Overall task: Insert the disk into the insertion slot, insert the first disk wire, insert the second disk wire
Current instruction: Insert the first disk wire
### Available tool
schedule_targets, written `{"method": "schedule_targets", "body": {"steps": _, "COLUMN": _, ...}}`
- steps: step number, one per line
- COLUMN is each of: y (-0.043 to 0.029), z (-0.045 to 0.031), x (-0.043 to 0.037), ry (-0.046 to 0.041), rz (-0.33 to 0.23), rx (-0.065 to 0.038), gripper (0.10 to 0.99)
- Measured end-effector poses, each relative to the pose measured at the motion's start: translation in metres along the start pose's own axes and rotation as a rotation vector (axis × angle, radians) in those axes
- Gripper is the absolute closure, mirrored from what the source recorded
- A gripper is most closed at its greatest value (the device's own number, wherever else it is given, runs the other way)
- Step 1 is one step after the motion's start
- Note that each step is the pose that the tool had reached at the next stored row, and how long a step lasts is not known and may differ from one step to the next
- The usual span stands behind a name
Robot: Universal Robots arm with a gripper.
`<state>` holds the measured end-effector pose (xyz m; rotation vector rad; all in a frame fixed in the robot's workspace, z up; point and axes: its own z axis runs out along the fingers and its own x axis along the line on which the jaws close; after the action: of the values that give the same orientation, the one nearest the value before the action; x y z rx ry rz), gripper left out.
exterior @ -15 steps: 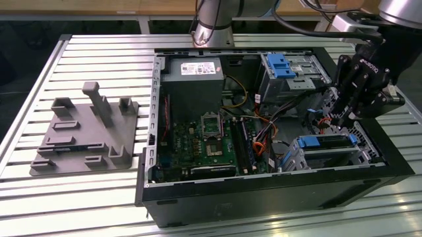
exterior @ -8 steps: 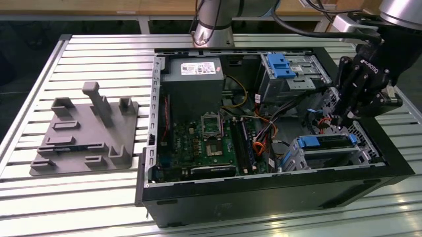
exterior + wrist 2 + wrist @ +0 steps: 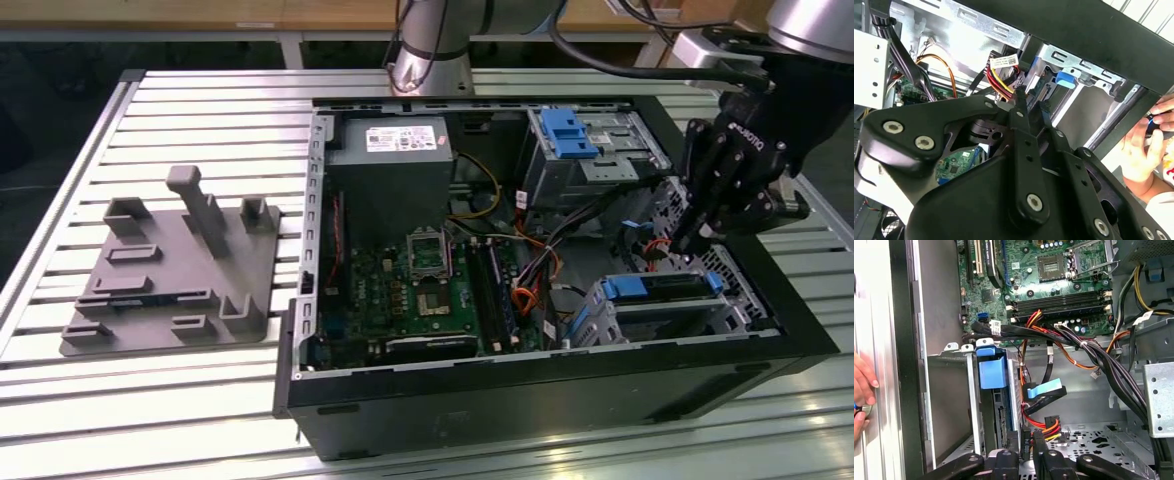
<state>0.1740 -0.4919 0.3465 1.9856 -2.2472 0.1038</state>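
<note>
One of the three steps looks done: the disk [image 3: 661,288] sits inside the insertion slot [image 3: 731,300], at the corner of the computer case [image 3: 534,395] closest to the desk's [image 3: 200,110] near edge on the exterior view's right. The case itself stands on the half of the desk toward the exterior view's right, with a grey fixture plate [image 3: 167,275] toward the other end.

By my judgement the work in hand is a wire step. The pincer [image 3: 687,245] hangs just above the slot, and in the first wrist view the pincer [image 3: 1025,442] appears part open just beside the black plug of the red, yellow and black disk wire [image 3: 1049,426], close beside the disk's exposed rear edge [image 3: 1002,422]. I cannot tell whether the plug is seated, nor whether this counts as the first or second wire. A blue disk wire [image 3: 1046,390] lies loose just beside it, apparently unconnected.

Seating the plug would call for squaring it to the disk's connector, then pushing straight, without snagging the loose blue wire. A person's hand [image 3: 1141,150] rests outside the case wall.
</note>
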Motion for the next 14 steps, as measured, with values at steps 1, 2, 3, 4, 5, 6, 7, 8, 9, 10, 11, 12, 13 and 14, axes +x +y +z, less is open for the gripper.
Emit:
{"method": "schedule_targets", "body": {"steps": 1, "y": 0.0000, "z": 0.0002, "x": 0.0000, "ry": 0.0000, "rz": 0.000, "rx": 0.000, "gripper": 0.827}}
{"method": "schedule_targets", "body": {"steps": 2, "y": 0.0000, "z": 0.0003, "x": 0.0000, "ry": 0.0000, "rz": 0.000, "rx": 0.000, "gripper": 0.827}}
{"method": "schedule_targets", "body": {"steps": 3, "y": 0.0000, "z": 0.0004, "x": -0.0001, "ry": -0.0001, "rz": 0.000, "rx": 0.001, "gripper": 0.827}}
{"method": "schedule_targets", "body": {"steps": 4, "y": 0.0000, "z": 0.0005, "x": -0.0001, "ry": -0.0003, "rz": 0.000, "rx": 0.002, "gripper": 0.827}}
{"method": "schedule_targets", "body": {"steps": 5, "y": 0.0002, "z": 0.0007, "x": -0.0001, "ry": -0.0005, "rz": 0.001, "rx": 0.003, "gripper": 0.827}}
{"method": "schedule_targets", "body": {"steps": 6, "y": 0.0003, "z": 0.0008, "x": -0.0001, "ry": -0.0007, "rz": 0.001, "rx": 0.004, "gripper": 0.827}}
{"method": "schedule_targets", "body": {"steps": 7, "y": 0.0003, "z": 0.0010, "x": -0.0001, "ry": -0.0009, "rz": 0.001, "rx": 0.005, "gripper": 0.827}}
{"method": "schedule_targets", "body": {"steps": 8, "y": 0.0004, "z": 0.0010, "x": -0.0001, "ry": -0.0009, "rz": 0.001, "rx": 0.006, "gripper": 0.827}}
{"method": "schedule_targets", "body": {"steps": 9, "y": 0.0004, "z": 0.0011, "x": -0.0001, "ry": -0.0010, "rz": 0.001, "rx": 0.006, "gripper": 0.827}}
{"method": "schedule_targets", "body": {"steps": 10, "y": 0.0003, "z": 0.0013, "x": -0.0002, "ry": -0.0011, "rz": 0.001, "rx": 0.006, "gripper": 0.827}}
{"method": "schedule_targets", "body": {"steps": 11, "y": 0.0003, "z": 0.0015, "x": -0.0002, "ry": -0.0012, "rz": 0.001, "rx": 0.006, "gripper": 0.827}}
{"method": "schedule_targets", "body": {"steps": 12, "y": 0.0003, "z": 0.0018, "x": -0.0002, "ry": -0.0013, "rz": 0.001, "rx": 0.006, "gripper": 0.827}}
{"method": "schedule_targets", "body": {"steps": 13, "y": 0.0003, "z": 0.0021, "x": -0.0003, "ry": -0.0014, "rz": 0.001, "rx": 0.006, "gripper": 0.827}}
{"method": "schedule_targets", "body": {"steps": 14, "y": 0.0003, "z": 0.0023, "x": -0.0003, "ry": -0.0013, "rz": 0.001, "rx": 0.006, "gripper": 0.827}}
